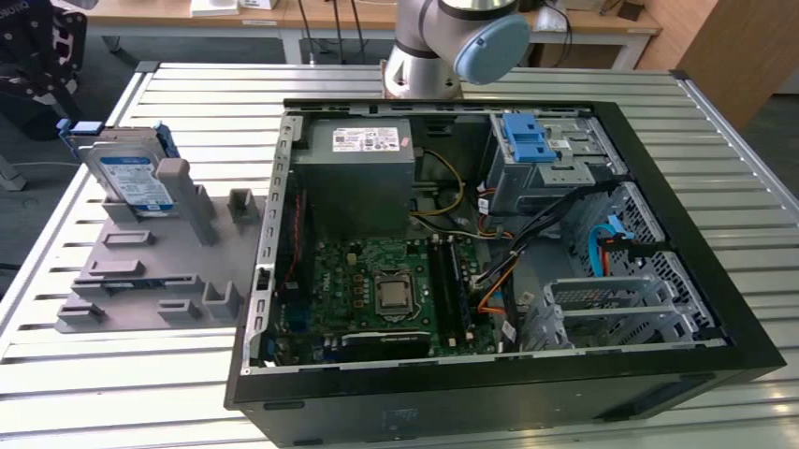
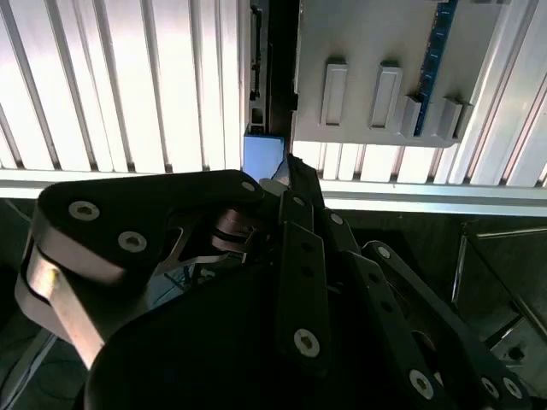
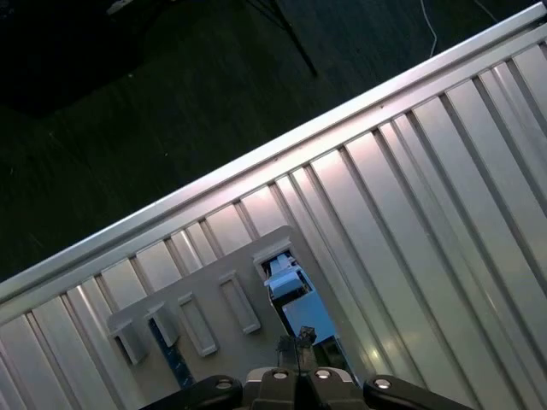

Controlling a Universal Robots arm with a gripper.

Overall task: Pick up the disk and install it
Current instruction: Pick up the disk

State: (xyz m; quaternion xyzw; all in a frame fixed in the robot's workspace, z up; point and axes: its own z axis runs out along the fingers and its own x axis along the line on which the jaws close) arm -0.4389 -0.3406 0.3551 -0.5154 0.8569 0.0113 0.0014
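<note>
**benchrat:** Where's the disk sitting for you right now?

**me (driving remote):** Left to right in the exterior view: the disk (image 1: 131,178) is at that view's far left. It's standing on edge in the grey holder (image 1: 150,271) on the slatted table (image 1: 187,393), label face showing, blue carrier round it. Not picked up yet. Next over is the open PC case (image 1: 500,402). Toward the case's right side there's the drive cage (image 1: 568,168) with the blue latch (image 1: 534,140) on it.

**benchrat:** And the gripper? Open?

**me:** In the first wrist view the gripper (image 3: 298,343) hangs above the holder, near the table's edge. The fingers (image 2: 303,256) look drawn together with nothing between them, so I'm calling it closed and empty. It's near the disk, and in the exterior view nothing is on the disk.

**benchrat:** So what's the line-up?

**me:** That's the bit I care about. In the second wrist view the disk shows edge-on as a thin strip. Its long top edge runs straight away from the tips, and the blue end of the carrier sits just past them. My read is the tips are at one end of the disk, not over its middle. The thin way across is the only direction a pinch could take. I can't tell whether the jaw line is square to that edge.
</note>
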